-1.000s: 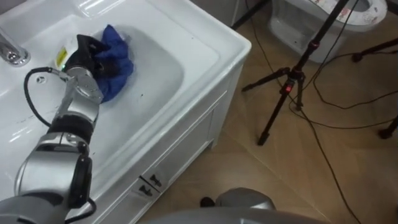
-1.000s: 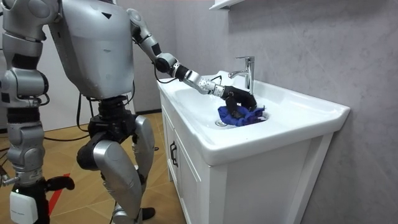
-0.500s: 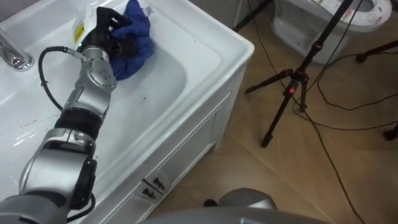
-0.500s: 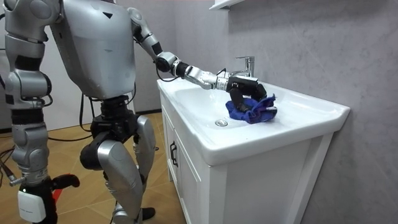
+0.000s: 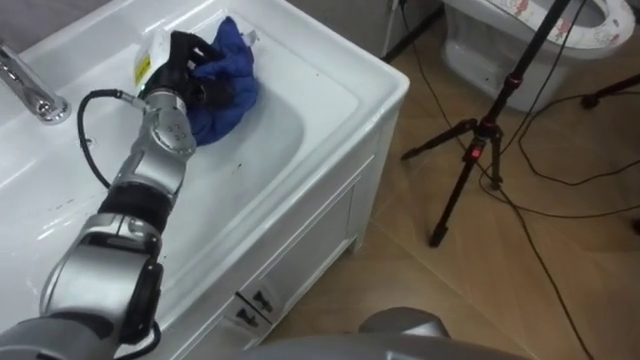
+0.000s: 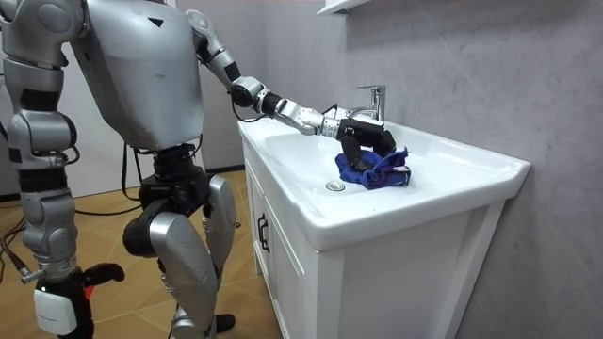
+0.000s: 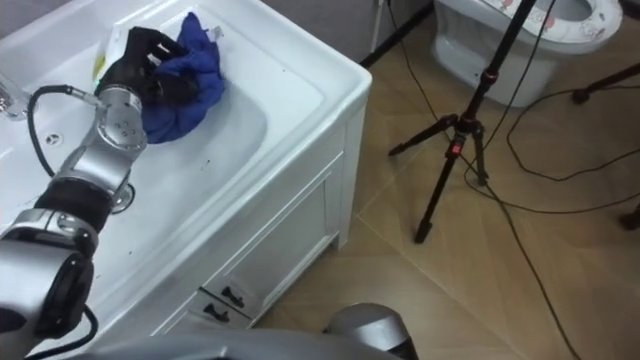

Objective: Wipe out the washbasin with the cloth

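Hidden or unclear: the fingertips of the left hand (image 5: pixel 183 68) are buried in the folds of the blue cloth (image 5: pixel 228 88); the fingers curl down into it and clutch it. The part of the cloth under the palm is covered. The right hand (image 6: pixel 57 303) hangs low at the room view's left edge; how its fingers are set cannot be told. The tap (image 5: pixel 28 82) is cut off by the eye view's left edge.

Location of cloth: bunched in a heap inside the white basin (image 5: pixel 300 130), on the bowl's far slope, just beyond the drain (image 6: pixel 332 186) and near the tap.

Surface and room: the basin sits on a white cabinet (image 5: pixel 310 240) with dark door handles, against a grey wall (image 6: pixel 452 66). The robot stands in front of the cabinet, left arm stretched over the bowl. Tan tiled floor (image 5: pixel 560 290); black tripod (image 5: pixel 478 150); trailing cables (image 5: pixel 540 205); a white toilet (image 5: pixel 500 35) beyond them.

Change: a second ago the cloth lay low in the bowl by the drain; now it sits higher up the slope, the drain uncovered.
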